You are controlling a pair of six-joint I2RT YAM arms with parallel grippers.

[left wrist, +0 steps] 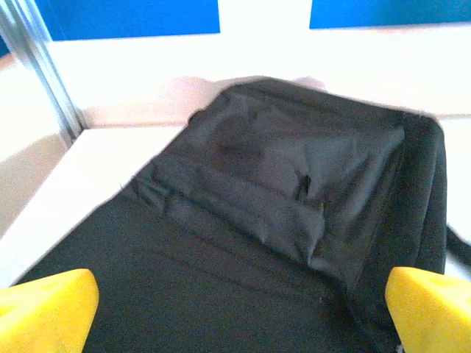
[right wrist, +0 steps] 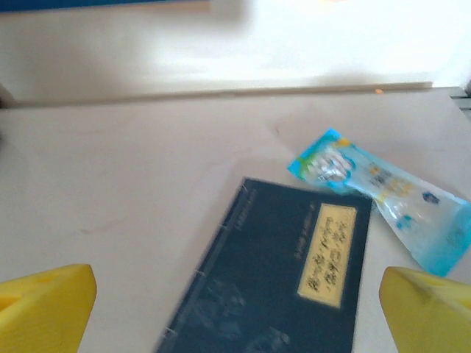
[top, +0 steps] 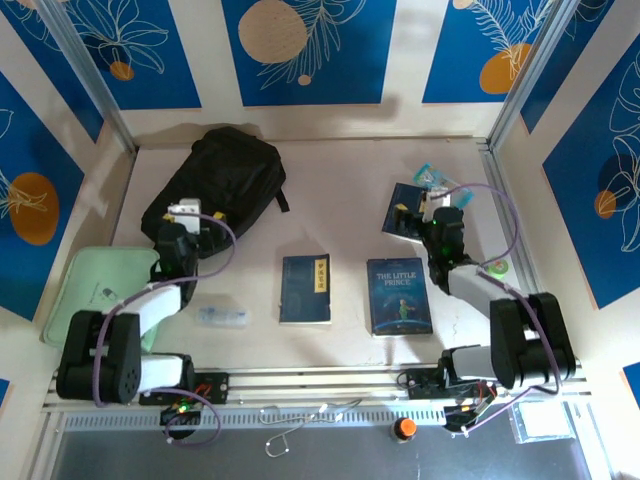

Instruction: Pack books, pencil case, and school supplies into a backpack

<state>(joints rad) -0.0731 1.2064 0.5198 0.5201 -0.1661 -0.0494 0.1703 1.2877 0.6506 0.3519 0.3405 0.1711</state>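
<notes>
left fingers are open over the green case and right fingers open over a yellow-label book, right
Not quite. The left wrist view shows the left fingers open over the black backpack, not the green case, which lies to that arm's left. The right fingers are open over a yellow-label book, as you said.

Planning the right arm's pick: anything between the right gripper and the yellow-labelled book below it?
Nothing visible. The right gripper hangs open directly over the yellow-labelled book. A blue packet lies at the book's far right corner, clear of the cover's middle.
</notes>
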